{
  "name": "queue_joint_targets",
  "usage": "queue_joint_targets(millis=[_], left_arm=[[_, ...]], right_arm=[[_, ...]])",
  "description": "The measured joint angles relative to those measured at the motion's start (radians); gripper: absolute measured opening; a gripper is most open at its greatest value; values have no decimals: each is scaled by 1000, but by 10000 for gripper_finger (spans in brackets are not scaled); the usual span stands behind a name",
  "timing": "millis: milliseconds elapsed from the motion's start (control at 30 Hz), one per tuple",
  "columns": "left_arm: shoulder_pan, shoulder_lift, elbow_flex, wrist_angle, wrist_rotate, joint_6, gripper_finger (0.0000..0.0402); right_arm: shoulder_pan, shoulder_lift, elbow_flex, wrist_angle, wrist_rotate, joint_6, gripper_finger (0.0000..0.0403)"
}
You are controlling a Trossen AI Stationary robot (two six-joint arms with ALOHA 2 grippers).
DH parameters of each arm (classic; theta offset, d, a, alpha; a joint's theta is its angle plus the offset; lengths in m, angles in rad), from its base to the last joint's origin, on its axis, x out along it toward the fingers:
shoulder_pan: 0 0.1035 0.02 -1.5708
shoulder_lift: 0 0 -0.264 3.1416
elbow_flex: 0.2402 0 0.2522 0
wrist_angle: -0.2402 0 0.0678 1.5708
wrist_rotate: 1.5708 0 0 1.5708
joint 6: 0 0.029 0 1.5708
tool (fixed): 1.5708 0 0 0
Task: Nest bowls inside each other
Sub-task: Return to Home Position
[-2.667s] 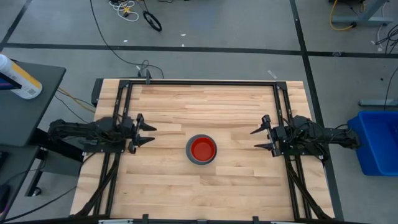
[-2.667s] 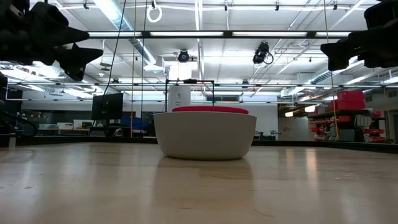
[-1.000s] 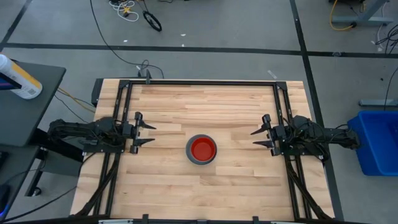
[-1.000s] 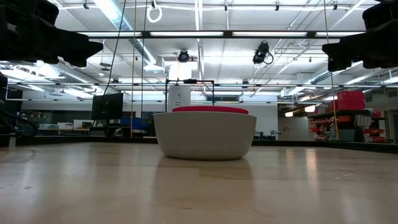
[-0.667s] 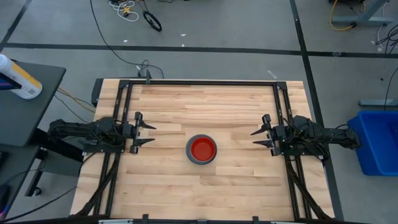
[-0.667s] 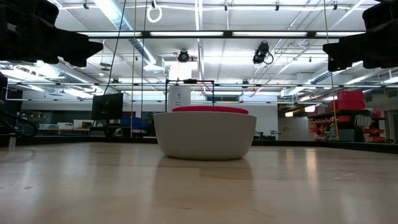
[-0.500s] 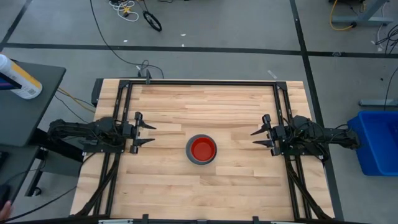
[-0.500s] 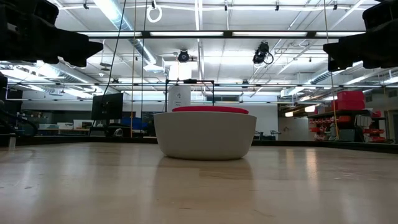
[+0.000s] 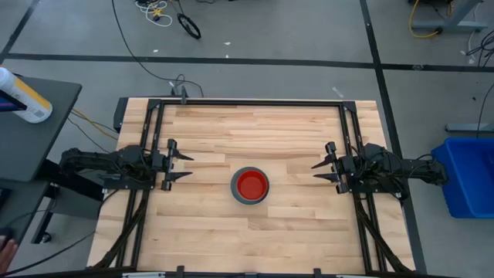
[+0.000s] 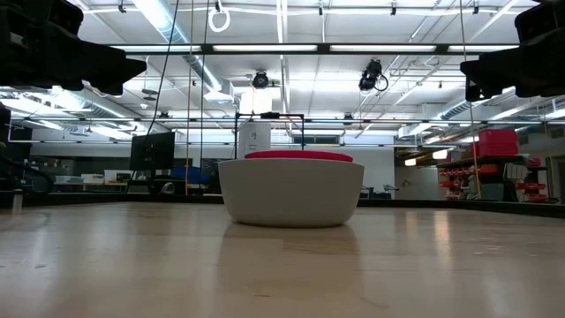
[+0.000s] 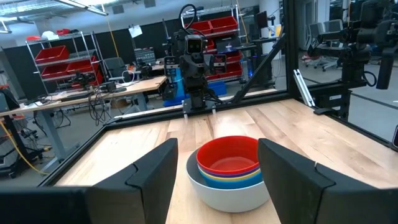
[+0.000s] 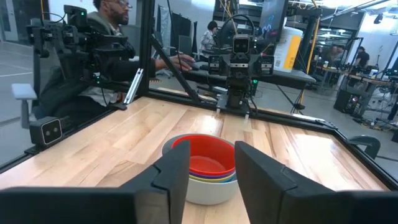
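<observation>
High view puts the left gripper (image 9: 189, 166) at the left side of the table (image 9: 255, 123), its fingers spread and holding nothing, aimed at the middle but well apart from the bowls. Compared with the picture from 2.7 s ago, it is still in the same place and its fingers are splayed just as wide. Over the last second it has not shifted at all. At the centre of the table sits the stack of bowls (image 9: 250, 186), with the red bowl (image 9: 252, 184) uppermost inside the grey bowl (image 9: 234, 188), which rests on the wood. The left wrist view shows a yellow bowl (image 11: 214, 177) and a blue bowl (image 11: 233, 183) as thin rims between the red and the grey. I cannot tell whether a second blue sits among them. The stack lies exactly where it did in every earlier picture. On the right side of the table, the right gripper (image 9: 315, 172) mirrors the left: its fingers are parted and empty, it is well clear of the stack, and it has hardly moved since 2.7 s ago. With both arms pulled back and motionless and the bowls gathered into one pile, the nesting looks finished and the arms seem to have reached their resting pose.
</observation>
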Motion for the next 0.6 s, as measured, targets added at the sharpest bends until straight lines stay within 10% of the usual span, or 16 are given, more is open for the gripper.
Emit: queue_joint_targets(millis=[600], left_arm=[[0,0,0,0,0,0,228]], right_arm=[[0,0,0,0,0,0,136]])
